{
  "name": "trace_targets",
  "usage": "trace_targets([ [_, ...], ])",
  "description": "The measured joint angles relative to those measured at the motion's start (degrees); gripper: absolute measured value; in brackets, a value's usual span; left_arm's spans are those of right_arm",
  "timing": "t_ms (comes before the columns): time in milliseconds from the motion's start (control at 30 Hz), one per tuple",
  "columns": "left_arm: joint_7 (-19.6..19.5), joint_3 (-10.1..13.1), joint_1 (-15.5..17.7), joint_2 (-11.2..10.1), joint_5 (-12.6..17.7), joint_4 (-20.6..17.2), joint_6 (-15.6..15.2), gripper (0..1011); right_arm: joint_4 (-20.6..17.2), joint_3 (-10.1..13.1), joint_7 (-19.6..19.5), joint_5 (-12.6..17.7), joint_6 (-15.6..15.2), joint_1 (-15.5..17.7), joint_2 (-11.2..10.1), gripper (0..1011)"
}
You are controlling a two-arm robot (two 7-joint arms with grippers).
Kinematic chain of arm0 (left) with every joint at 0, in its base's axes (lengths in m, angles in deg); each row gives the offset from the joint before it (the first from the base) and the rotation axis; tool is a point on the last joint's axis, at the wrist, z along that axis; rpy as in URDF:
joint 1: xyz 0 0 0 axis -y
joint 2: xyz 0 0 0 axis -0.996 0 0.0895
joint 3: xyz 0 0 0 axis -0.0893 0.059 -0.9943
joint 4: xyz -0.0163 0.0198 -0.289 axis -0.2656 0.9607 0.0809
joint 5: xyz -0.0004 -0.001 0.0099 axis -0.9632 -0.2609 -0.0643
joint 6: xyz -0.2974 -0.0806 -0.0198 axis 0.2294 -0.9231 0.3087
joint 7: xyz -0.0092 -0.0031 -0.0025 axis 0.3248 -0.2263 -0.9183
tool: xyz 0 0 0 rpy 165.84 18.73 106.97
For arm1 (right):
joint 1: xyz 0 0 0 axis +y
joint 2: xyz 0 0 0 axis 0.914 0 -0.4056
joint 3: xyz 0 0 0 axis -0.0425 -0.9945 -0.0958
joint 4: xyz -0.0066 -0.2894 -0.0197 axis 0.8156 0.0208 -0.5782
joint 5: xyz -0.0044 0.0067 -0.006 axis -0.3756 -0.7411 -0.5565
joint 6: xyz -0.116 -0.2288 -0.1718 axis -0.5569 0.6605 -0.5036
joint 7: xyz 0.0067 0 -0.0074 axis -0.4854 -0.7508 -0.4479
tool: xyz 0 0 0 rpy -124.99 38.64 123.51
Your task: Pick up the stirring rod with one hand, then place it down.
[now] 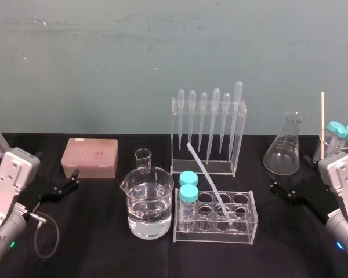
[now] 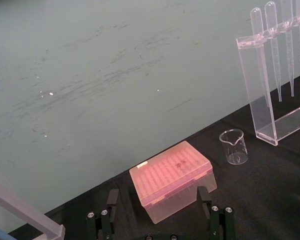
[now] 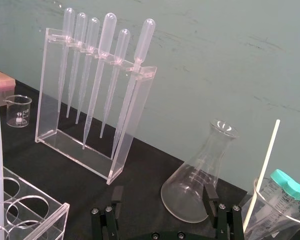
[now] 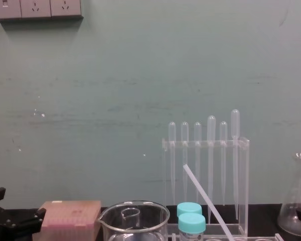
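Zero progress so far, folks. Going by my head cam, with 12 o'clock at the wall, the stirring rod [image 1: 209, 182] still has its bottom end down a hole of the clear tube rack [image 1: 246, 234] at about 6 o'clock on the table. It leans up and back toward 11 o'clock, and its top end sits in front of the pipette rack [image 1: 242, 139]. Nothing of mine is touching it.

My left gripper [image 2: 158, 196] is out at 9 o'clock, just in front of the pink tip box [image 1: 90, 156], fingers spread apart and empty. My right gripper [image 3: 163, 191] is out at 3 o'clock beside the conical flask [image 1: 285, 147], also spread wide with nothing in it.

So I reckon the whole job's left: one of them has to reach in, close on the rod, lift it clear of the rack, then set it down.

Labels: nothing I can actually read. The flask has faint printed markings in my right wrist cam and the small beaker [image 2: 234, 146] has a faint mark, both too faint to make out. There's a dark smudge on the pink box lid, also illegible. No brand names anywhere I can spot.
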Motion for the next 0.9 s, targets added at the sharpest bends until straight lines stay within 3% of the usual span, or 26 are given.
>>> trace_targets([
  [900, 0.0, 0.0, 0.0, 0.0, 0.0, 0.0, 0.0, 1000, 0.0, 0.0, 0.0, 0.0, 0.0, 0.0, 0.0, 1003],
])
